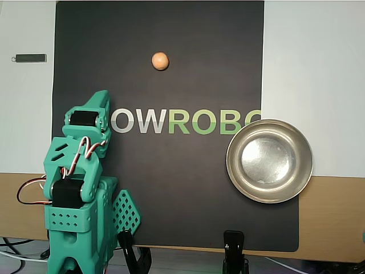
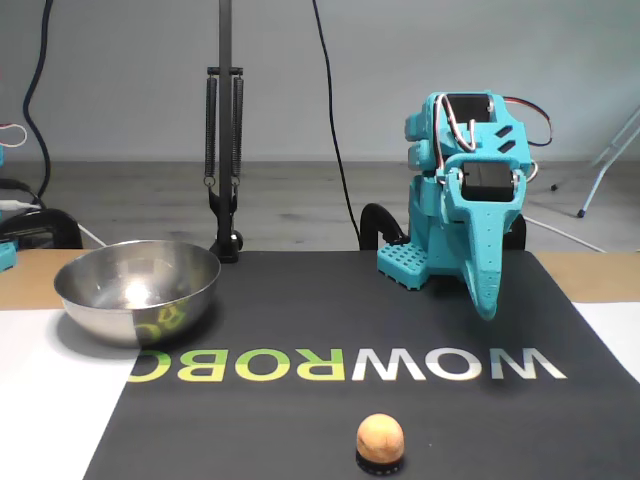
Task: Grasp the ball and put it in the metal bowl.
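Observation:
The small orange-tan ball [image 1: 160, 60] lies on the black mat, far from the arm in the overhead view; in the fixed view it [image 2: 380, 438] is at the front, near the camera. The shiny metal bowl [image 1: 234, 165] sits empty at the mat's right edge in the overhead view and at the left in the fixed view [image 2: 140, 310]. My teal arm is folded back over its base. Its gripper [image 2: 486, 303] points down at the mat with the jaws together and nothing in them. It also shows in the overhead view [image 1: 100, 98], well apart from ball and bowl.
The black mat [image 1: 171, 182] bears the letters WOWROBO. Two black clamps [image 1: 234, 248] grip the table's near edge beside the arm base. A small dark bar [image 1: 29, 57] lies on the white surface at the left. A lamp stand [image 2: 224, 150] rises behind the bowl.

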`<action>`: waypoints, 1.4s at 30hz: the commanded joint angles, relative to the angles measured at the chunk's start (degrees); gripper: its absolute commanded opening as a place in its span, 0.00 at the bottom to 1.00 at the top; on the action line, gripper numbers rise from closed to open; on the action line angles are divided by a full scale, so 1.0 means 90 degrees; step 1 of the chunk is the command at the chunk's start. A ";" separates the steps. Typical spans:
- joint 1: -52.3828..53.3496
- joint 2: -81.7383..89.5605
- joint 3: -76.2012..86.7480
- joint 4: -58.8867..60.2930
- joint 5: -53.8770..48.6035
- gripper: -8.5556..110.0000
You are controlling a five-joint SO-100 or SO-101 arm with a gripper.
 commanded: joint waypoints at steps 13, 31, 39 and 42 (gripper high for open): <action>-0.0020 0.0352 0.0225 0.0000 -0.0010 0.08; -0.0010 0.0254 0.0186 0.0010 0.0000 0.07; 0.0029 -0.1406 -0.0967 0.0068 -0.0020 0.07; 0.0039 -0.2314 -0.1650 0.0078 -0.0020 0.07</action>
